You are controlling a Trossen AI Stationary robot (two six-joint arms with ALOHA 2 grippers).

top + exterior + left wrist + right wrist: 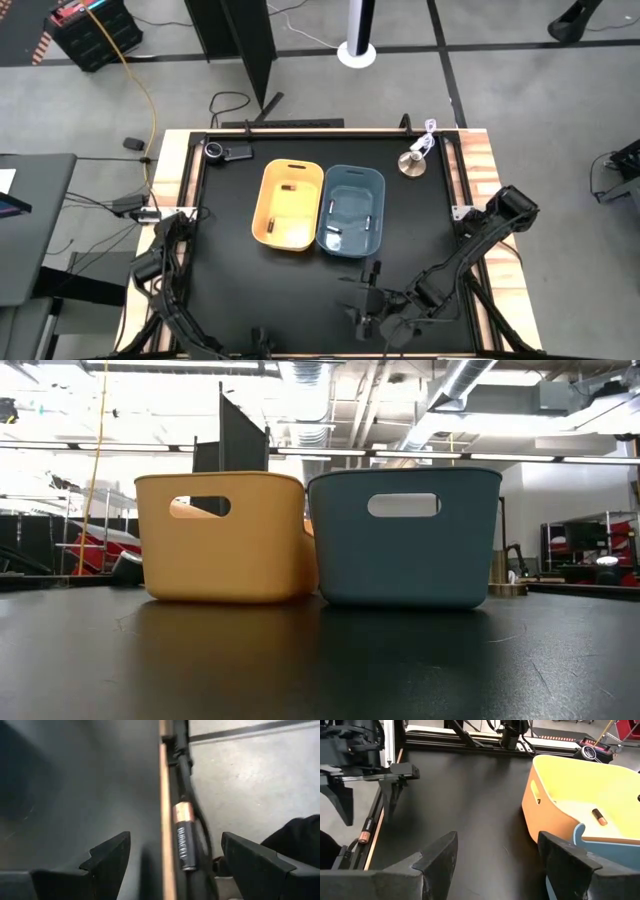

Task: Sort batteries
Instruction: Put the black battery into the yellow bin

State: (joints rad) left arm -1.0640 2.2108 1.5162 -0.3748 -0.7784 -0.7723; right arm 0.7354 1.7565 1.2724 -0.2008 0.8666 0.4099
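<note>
A black battery with a copper end [182, 837] lies on the frame rail just past the table's near edge [364, 832]. My left gripper [175, 842] hovers over it, open, one finger on each side and neither touching; it also shows from afar [367, 780]. My right gripper [502, 862] is open over the table's near part [368, 285], in front of the bins. The yellow bin [290, 205] holds dark batteries [599, 816]. The blue bin [352, 210] holds pale batteries [328, 205]. The low view shows only the two bins.
The bins stand side by side, touching, at the table's middle [310, 540]. A round metal disc with a white cord [412, 162] sits at the far right, and a black round-lensed gadget [215, 151] at the far left. Wooden strips and dark rails edge the black table [230, 290].
</note>
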